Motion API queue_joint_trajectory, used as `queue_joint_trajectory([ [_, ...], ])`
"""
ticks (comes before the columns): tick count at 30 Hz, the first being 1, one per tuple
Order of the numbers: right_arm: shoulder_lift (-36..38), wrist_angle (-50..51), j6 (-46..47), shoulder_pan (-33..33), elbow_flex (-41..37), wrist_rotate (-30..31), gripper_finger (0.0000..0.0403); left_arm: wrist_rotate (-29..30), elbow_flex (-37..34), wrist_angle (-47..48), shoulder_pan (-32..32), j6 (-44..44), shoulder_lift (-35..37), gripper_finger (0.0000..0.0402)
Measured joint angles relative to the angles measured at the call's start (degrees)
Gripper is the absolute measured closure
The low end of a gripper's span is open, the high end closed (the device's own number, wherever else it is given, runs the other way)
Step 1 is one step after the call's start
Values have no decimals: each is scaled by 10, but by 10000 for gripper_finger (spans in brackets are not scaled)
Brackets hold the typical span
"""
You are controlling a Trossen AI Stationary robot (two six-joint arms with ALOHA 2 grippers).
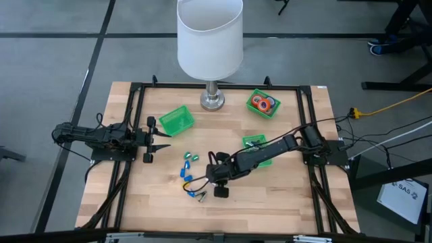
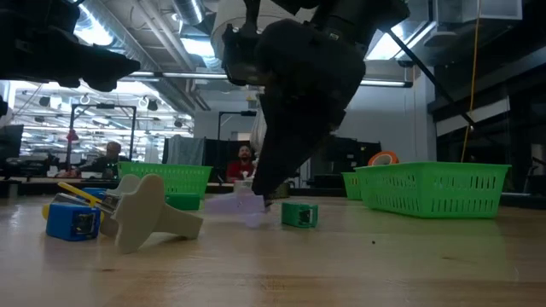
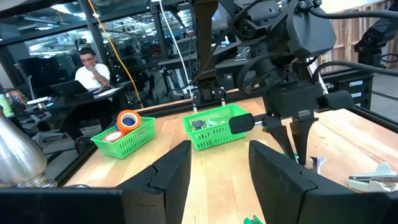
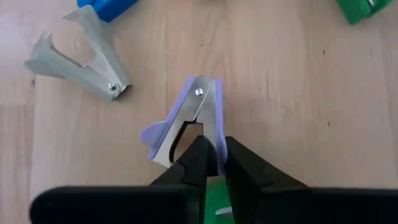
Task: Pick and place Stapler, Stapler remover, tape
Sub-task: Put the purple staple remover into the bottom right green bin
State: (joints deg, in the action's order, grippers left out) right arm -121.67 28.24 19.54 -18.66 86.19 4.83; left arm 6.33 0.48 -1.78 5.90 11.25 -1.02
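Right wrist view: right end effector (image 4: 212, 155) clenched on purple staple remover (image 4: 189, 118), jaw tips partly hidden behind fingers (image 4: 199, 163).

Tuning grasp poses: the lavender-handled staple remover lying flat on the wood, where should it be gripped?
Come straight down on the lavender-handled steel staple remover and pinch one flat jaw arm edge-on, near the open claw end. It lies on its side, rivet up; the right end effector already straddles that arm.

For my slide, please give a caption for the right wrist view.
Right gripper closing its jaws on a purple staple remover, a grey staple remover lying nearby.
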Motion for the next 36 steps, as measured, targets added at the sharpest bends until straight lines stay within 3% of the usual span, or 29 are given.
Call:
queue_joint_trajectory([
  [10, 28, 18, -55, 0, -3, 0, 365, 0, 0, 0, 0, 0, 0, 245],
  [20, 105, 71, -101, 6, -12, 16, 363, 0, 0, 0, 0, 0, 0, 245],
  [29, 226, 36, -75, 48, -171, 16, 362, 0, 0, 0, 0, 0, 0, 245],
  [36, 310, 34, -74, 86, -249, -2, 362, 0, 0, 0, 0, 0, 0, 245],
])
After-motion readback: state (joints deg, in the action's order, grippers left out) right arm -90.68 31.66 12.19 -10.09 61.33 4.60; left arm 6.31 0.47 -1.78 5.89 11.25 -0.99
